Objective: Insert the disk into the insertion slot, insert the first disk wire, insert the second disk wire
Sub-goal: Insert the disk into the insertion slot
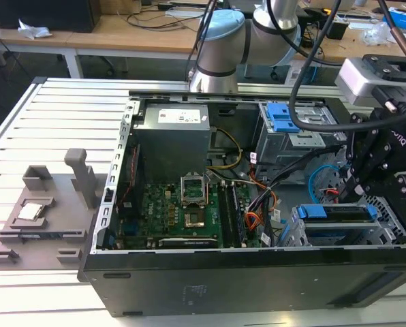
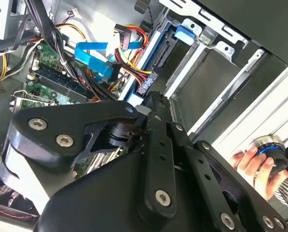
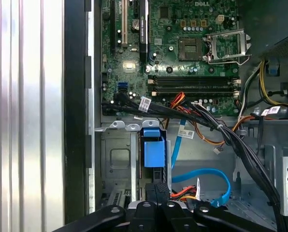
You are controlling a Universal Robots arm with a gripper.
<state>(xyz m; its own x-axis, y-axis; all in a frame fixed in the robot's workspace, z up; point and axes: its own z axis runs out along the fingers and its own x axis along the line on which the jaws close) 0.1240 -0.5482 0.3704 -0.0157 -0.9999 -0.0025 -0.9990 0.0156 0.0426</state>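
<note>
One disk (image 3: 152,153), framed in blue, sits pushed into the one insertion slot (image 3: 116,159) inside the open computer case (image 1: 189,286); the fingers (image 3: 155,192), drawn narrow and nearly together, sit just beside its end away from the motherboard (image 3: 182,48); one blue cable (image 3: 209,174) loops nearby; one hand (image 2: 252,162) grips a blue-ringed knob (image 2: 269,147) above the slatted counter (image 1: 53,122).

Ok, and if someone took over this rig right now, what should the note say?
Gripper: low inside the open case, close to the end of the disk.
Disk: sits in the insertion slot, its blue carrier showing.
Done: the disk appears to be inserted.
Left: the wires. A red wire and a blue cable lie beside the gripper. Whether either is plugged in cannot be told.
</note>
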